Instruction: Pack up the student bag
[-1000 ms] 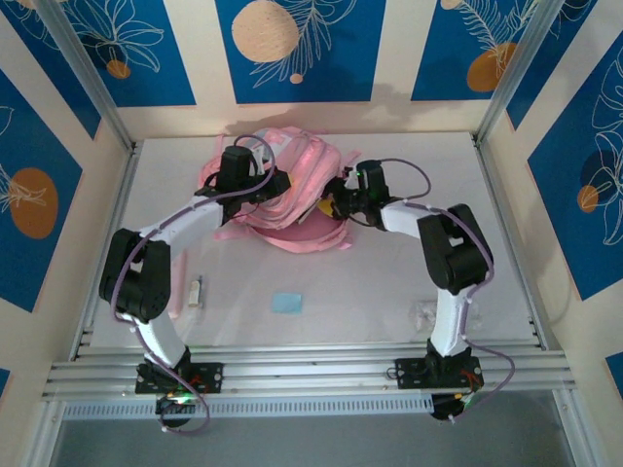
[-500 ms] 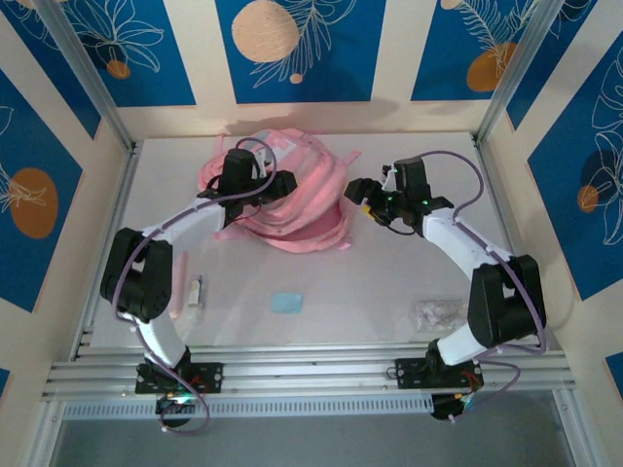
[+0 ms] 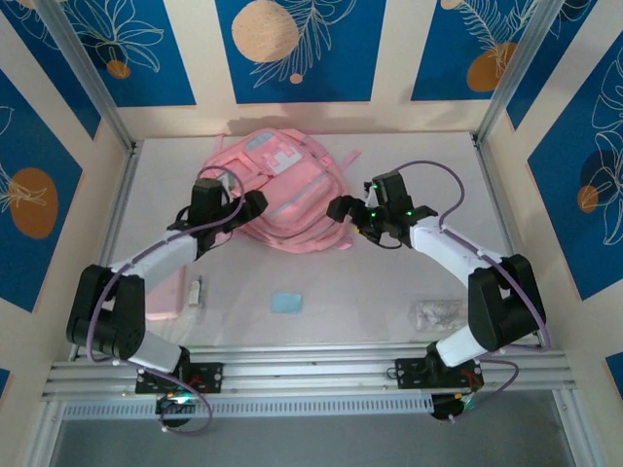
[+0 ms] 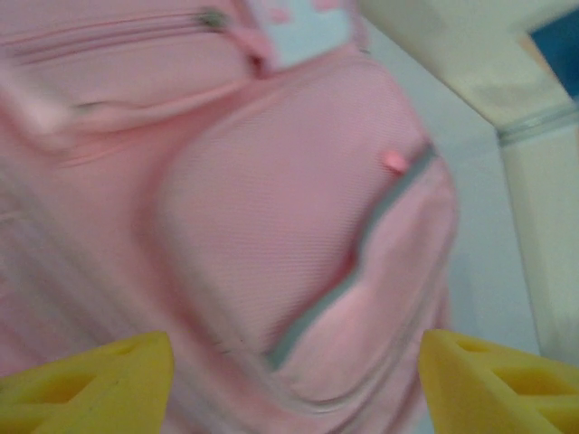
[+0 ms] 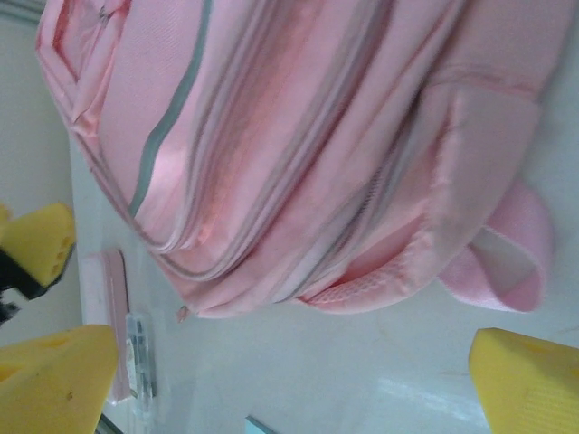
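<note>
Both sets of fingers stand wide and empty: the left fingers [image 4: 81,380] hang over the student bag [image 3: 282,185], and the right fingers [image 5: 525,384] sit just beside its lower edge. The bag lies far-middle on the counter [image 3: 389,282], its main zip open. Likely next: pinch a zip pull squarely, brace the fabric, draw slowly.

A robot test cell, lab-style: a white table [image 3: 389,282] fenced by aluminium rails [image 3: 311,362] and walled with printed blue-and-cream panels [image 3: 292,49]. The left arm [image 3: 156,251] and right arm [image 3: 450,249] are bolted to the front rail
</note>
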{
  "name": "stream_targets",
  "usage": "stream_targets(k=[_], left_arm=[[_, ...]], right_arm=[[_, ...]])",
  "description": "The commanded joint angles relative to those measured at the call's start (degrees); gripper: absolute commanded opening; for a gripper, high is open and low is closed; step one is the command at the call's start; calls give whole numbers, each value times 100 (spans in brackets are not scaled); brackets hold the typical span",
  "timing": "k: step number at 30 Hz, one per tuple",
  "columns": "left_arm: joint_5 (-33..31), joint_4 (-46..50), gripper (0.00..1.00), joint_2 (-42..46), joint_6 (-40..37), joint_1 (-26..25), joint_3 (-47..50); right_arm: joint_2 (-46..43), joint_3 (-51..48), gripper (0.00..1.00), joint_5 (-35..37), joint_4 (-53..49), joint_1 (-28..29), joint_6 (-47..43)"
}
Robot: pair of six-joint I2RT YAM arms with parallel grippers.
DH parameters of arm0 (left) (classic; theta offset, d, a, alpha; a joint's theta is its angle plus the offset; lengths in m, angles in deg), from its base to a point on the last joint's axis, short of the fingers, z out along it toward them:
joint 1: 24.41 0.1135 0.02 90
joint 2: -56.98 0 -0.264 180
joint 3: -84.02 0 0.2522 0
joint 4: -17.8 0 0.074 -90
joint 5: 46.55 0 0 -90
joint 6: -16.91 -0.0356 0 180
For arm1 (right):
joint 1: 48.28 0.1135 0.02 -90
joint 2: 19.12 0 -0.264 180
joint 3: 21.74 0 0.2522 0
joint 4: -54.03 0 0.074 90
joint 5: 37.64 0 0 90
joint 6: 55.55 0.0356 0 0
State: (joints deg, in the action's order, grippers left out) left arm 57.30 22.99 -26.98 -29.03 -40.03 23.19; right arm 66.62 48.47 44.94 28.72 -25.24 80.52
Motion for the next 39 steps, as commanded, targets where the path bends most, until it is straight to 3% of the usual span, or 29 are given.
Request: stream_targets(k=[1, 12, 16, 20, 22, 25, 29, 39], left_arm=[[-509, -278, 70, 249, 267, 243, 514], [-1368, -1138, 64, -440, 540, 397, 994], [-1351, -1848, 63, -1001, 561, 454, 975], [-948, -2812, 63, -1631, 662, 536, 834], [-699, -3274, 56, -1878, 745, 527, 764], [-379, -3888, 35, -2221, 998, 531, 743], [-143, -4371, 0, -2402, 1293, 510, 883], [-56, -4247, 0, -1634, 1947, 14, 1514]], right_arm=[[30, -28, 98, 158, 253, 196, 43], [103, 96, 97, 462, 232, 809, -26], [137, 47, 97, 514, 310, 894, -89], [288, -52, 97, 415, 638, 879, -21], [408, -61, 97, 408, 780, 870, 22], [643, -90, 97, 436, 1011, 815, 122], [1063, -36, 94, 308, 1357, 605, 284], [1594, 667, 89, 476, 947, 218, -37]])
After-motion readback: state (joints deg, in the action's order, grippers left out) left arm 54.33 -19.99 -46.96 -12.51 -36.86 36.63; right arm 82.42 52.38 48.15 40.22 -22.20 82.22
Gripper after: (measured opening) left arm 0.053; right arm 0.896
